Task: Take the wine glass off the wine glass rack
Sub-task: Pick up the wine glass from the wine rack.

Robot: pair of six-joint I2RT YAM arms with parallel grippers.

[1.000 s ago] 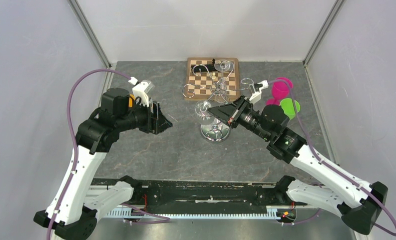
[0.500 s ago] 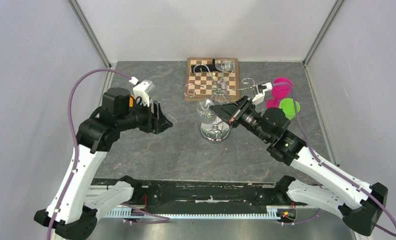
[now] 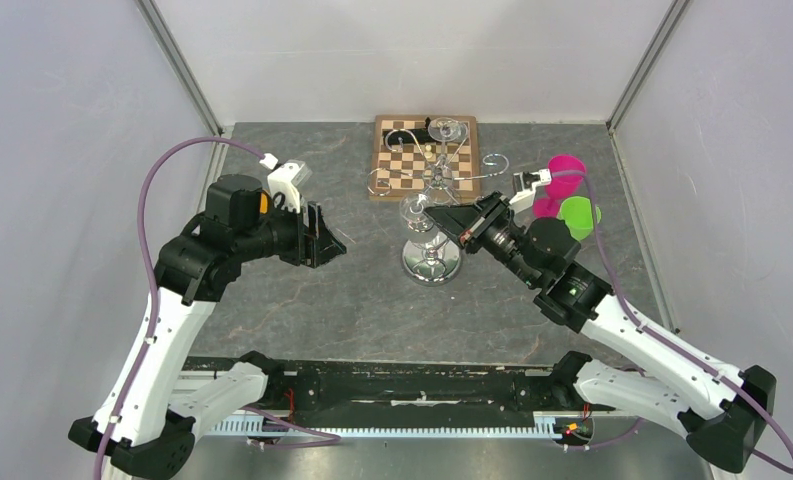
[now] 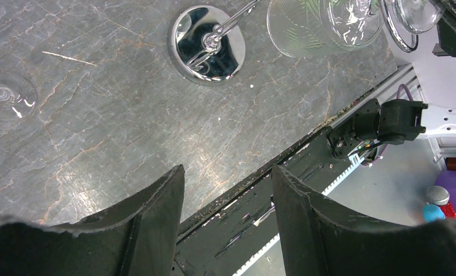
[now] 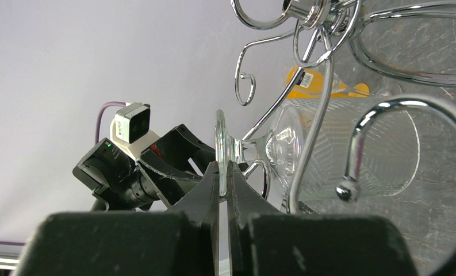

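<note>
The wine glass rack [image 3: 430, 262] is a shiny wire stand with a round mirrored base at the table's middle. It also shows in the left wrist view [image 4: 207, 43] and the right wrist view [image 5: 323, 86]. A clear ribbed wine glass [image 3: 413, 214] hangs among its hook arms, and its bowl [image 5: 357, 149] lies behind a curled hook. My right gripper [image 3: 432, 212] is shut on the thin edge of the glass's round foot [image 5: 220, 144]. My left gripper [image 3: 330, 240] is open and empty, to the left of the rack and apart from it.
A wooden chessboard [image 3: 402, 160] lies behind the rack, with a second glass [image 3: 450, 130] hanging over it. A pink cup [image 3: 564, 175] and a green cup [image 3: 579, 213] stand at the right. A clear glass foot [image 4: 7, 95] rests on the table in the left wrist view.
My right gripper has shifted slightly toward the far side, still holding the glass foot; the glass moved with it. The left arm has not moved.
</note>
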